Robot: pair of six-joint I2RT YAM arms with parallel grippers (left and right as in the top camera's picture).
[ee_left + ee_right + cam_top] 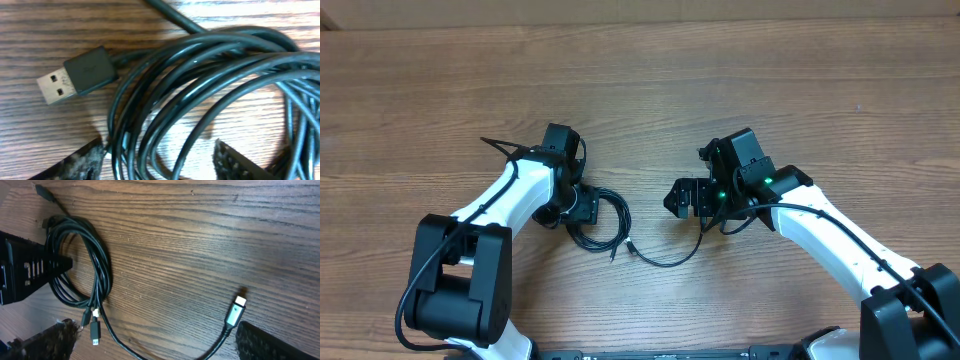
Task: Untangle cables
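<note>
Cables point(603, 222), thin black flexible cords with small plug ends, lie bunched in a loose, roughly round coil on the brown wood-grain surface point(650, 70), near its middle and just left of centre. From the coil's lower right edge one strand runs on to the right, sags toward the near side and curves up under the right pincer point(682, 197). In the left wrist view a black USB plug with a bare silver end point(75, 77) lies flat beside the coil, its long axis nearly level and its metal tip facing the left edge. The right wrist view shows a silver-tipped plug point(236, 311) with its long axis tilted, tip up and to the right, just beside one finger. The left pincer point(582, 208) stands wide over the coil, with several strands passing between its two fingertips point(87, 160); I cannot tell whether they press on the cord. The right pincer point(160, 345) is spread wide and holds nothing. From overhead the left pincer covers the coil's left side. The left wrist view cuts the loops off at the right and bottom. How many separate cords make up the bundle cannot be made out.
</note>
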